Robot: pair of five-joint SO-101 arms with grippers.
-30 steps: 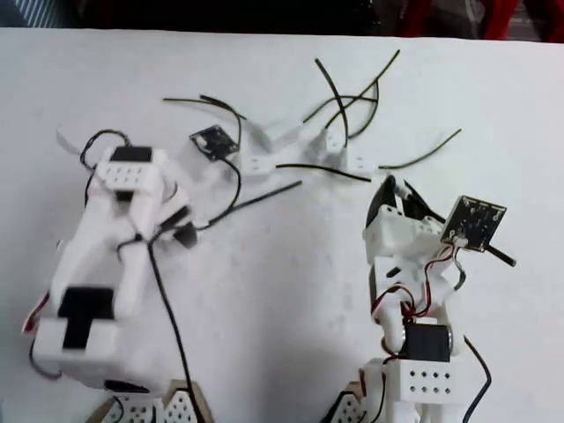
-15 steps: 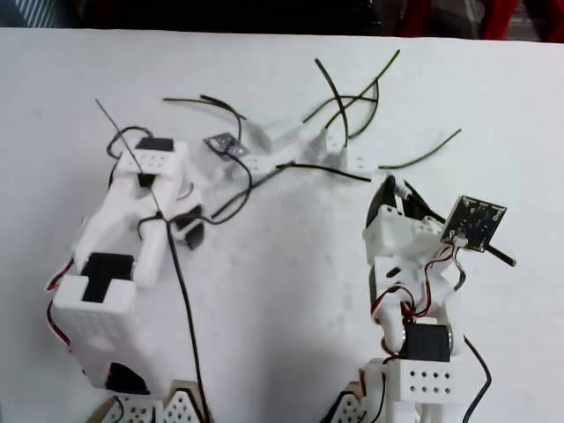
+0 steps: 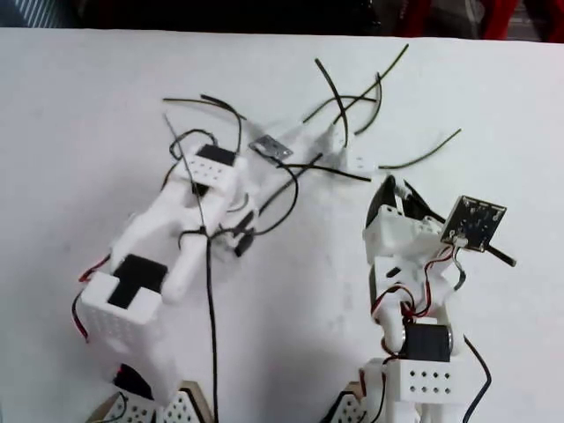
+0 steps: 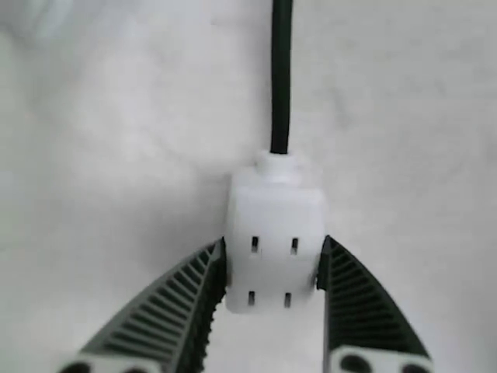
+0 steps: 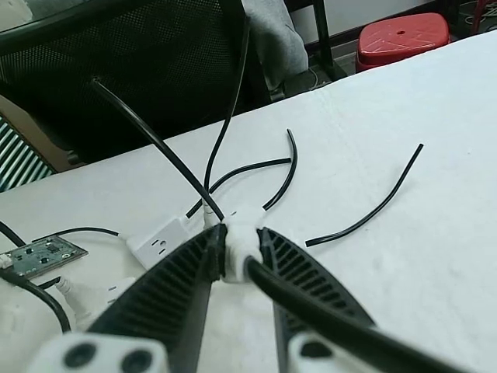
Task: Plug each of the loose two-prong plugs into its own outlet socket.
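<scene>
Outlet socket (image 4: 276, 208) in left end effector (image 4: 273, 247), right end effector (image 5: 242, 237): plug (image 5: 239, 219), prob.

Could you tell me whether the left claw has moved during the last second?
Yes. In the high view the left claw, shut on an outlet socket, has swung toward the right arm, which kept still.

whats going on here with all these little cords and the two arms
Two robot arms are at a white table, working on pairing corded plugs with sockets. The left gripper is clamped on the sides of a white outlet socket with a black cord, its slots facing the wrist camera. The right gripper is closed on a white connector with a black cord; I can't tell if it's a plug. Another loose socket and loose cords lie nearby.
</scene>
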